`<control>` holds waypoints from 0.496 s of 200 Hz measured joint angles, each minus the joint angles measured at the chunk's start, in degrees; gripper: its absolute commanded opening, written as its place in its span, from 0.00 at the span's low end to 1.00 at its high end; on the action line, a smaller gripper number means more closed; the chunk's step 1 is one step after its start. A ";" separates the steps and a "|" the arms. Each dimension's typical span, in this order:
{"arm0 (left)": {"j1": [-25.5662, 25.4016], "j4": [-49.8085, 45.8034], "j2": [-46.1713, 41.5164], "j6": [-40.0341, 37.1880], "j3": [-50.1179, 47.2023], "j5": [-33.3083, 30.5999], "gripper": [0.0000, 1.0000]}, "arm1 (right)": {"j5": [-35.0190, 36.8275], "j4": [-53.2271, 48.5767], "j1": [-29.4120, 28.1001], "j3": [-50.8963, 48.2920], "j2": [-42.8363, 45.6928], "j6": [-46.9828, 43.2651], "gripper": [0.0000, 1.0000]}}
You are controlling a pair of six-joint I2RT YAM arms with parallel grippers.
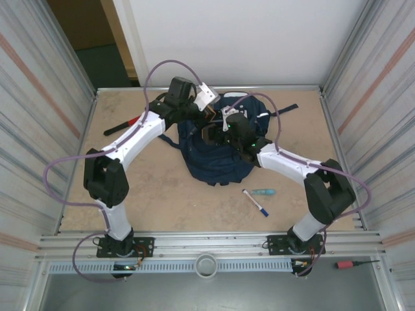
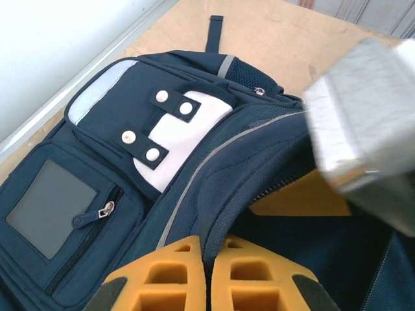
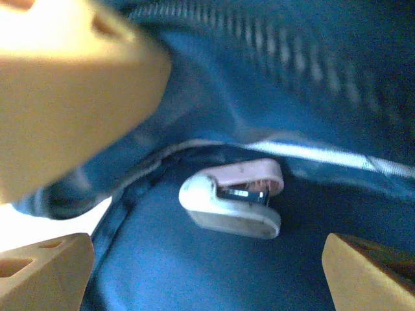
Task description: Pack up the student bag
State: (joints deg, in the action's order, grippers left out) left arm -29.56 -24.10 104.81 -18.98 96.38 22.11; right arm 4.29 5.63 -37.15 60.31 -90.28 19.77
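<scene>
While my left gripper pinched the rim of the student bag, jaws closed tight on the navy fabric, it held the main opening up. The bag sat mid-table, toward 12 o'clock from my bases, with the white-patched front pocket on the 12 o'clock side.

My right gripper was down inside the opening, fingers spread wide and gripping nothing. A small pink-and-white stapler lay on the inner lining just ahead of those fingers, touching neither, so I judged that item packed. Something yellow-orange showed inside the opening in the left wrist view; I could not tell what it was.

Left on the table were a pen and a teal item just beside it, at 5 o'clock from the bag. A red-and-black tool lay at 10 o'clock, partly hidden by my left arm. I could not tell whether all three belonged in the bag.

My call was partway done: at least one thing in, the pen and teal item likely next, and the main zipper not yet closed.
</scene>
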 measured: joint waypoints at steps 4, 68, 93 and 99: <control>0.13 0.13 0.00 0.00 0.00 0.24 0.00 | -0.37 -0.83 -0.02 -0.57 1.14 0.15 0.90; -1.99 -0.98 0.00 -0.02 -1.49 7.21 0.00 | 3.21 -22.53 -3.41 -11.58 22.32 9.42 0.90; -2.62 -1.68 0.00 -0.11 -2.05 8.59 0.00 | 4.04 -24.44 -6.40 -15.04 24.41 11.30 0.91; -2.67 -1.68 0.00 -0.20 -2.29 8.74 0.00 | 3.87 -24.30 -6.62 -15.34 24.72 11.32 0.91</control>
State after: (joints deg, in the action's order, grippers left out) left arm -32.23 -25.78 104.81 -19.18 94.08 30.85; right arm 8.16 -18.68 -43.77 44.97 -65.56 31.09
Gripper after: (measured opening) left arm 0.059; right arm 0.904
